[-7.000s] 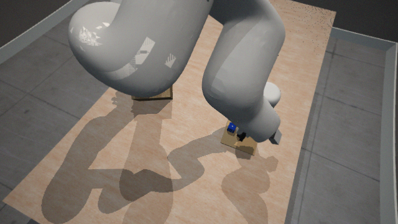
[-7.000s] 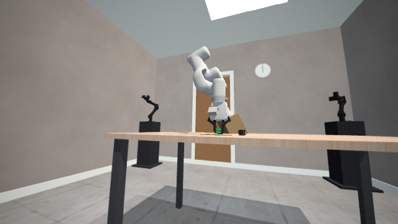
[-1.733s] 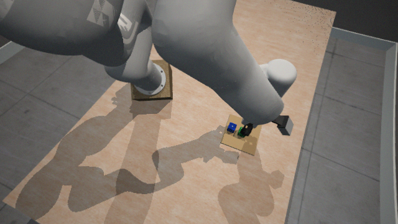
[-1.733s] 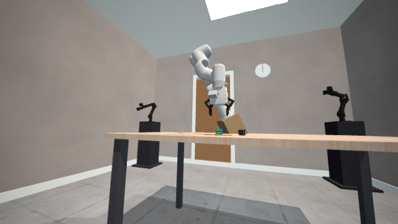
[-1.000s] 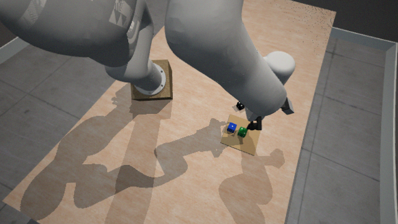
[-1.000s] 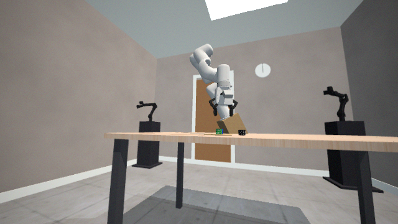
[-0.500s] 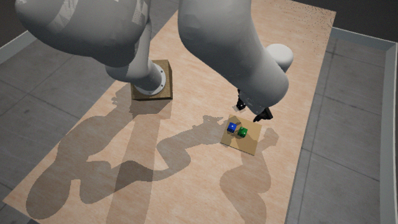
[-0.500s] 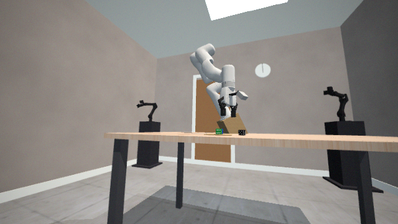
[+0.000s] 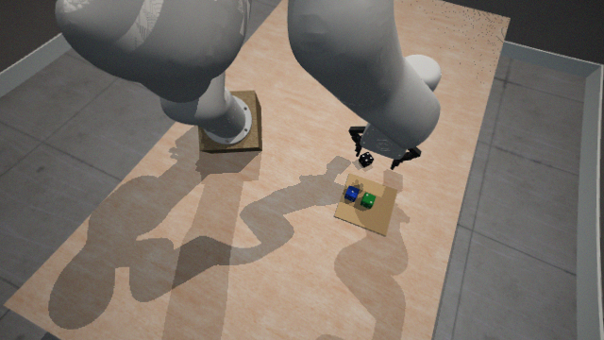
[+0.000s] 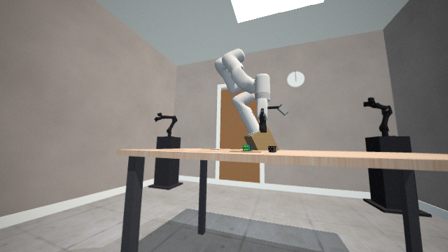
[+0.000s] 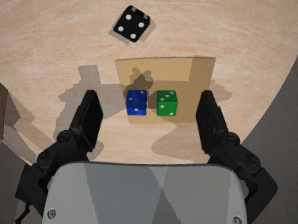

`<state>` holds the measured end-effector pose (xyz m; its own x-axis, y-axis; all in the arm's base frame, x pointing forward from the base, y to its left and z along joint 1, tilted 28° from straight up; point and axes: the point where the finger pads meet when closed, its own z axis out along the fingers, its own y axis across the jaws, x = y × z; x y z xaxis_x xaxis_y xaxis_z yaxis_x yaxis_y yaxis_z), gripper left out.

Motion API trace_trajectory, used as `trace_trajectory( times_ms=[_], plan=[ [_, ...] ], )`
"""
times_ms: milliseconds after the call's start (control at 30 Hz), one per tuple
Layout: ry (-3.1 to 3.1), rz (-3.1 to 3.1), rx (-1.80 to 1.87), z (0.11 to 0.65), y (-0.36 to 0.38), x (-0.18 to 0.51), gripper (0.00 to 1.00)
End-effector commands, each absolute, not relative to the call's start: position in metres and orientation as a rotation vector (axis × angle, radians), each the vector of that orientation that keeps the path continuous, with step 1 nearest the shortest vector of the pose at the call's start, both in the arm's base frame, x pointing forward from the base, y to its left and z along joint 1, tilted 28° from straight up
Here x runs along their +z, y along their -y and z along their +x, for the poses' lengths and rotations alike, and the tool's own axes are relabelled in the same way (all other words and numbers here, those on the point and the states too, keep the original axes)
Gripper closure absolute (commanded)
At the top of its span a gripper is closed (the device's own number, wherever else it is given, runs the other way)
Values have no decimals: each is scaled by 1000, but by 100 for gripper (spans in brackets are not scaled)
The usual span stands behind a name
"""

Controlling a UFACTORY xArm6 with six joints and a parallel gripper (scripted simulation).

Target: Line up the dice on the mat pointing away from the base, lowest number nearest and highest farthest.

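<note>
A tan mat [image 9: 365, 209] lies on the wooden table; it also shows in the wrist view [image 11: 166, 90]. A blue die [image 9: 351, 193] [image 11: 137, 102] and a green die [image 9: 368, 200] [image 11: 166, 103] sit side by side on the mat, close together. A black die [image 9: 366, 160] [image 11: 132, 24] lies on the bare table just beyond the mat's edge, its top face showing four pips. My gripper [image 9: 383, 152] [image 11: 148, 102] is open and empty, hanging well above the table, over the mat and black die. In the exterior view the dice [image 10: 247, 148] [image 10: 272, 148] show on the table top.
The robot's base block [image 9: 230, 122] stands on the table to the left of the mat. The table's right edge runs close to the mat. Other small arms on black pedestals [image 10: 168, 140] [image 10: 385, 140] stand off the table.
</note>
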<state>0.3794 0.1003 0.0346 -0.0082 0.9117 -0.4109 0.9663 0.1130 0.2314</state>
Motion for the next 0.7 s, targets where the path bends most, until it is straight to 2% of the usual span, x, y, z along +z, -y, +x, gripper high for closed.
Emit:
trace_trajectory(
  times_ms=[0,667],
  plan=[
    [-2084,1680,-211,378,-107,32,0],
    [-2562,933,-412,363,-132,14,0]
  ],
)
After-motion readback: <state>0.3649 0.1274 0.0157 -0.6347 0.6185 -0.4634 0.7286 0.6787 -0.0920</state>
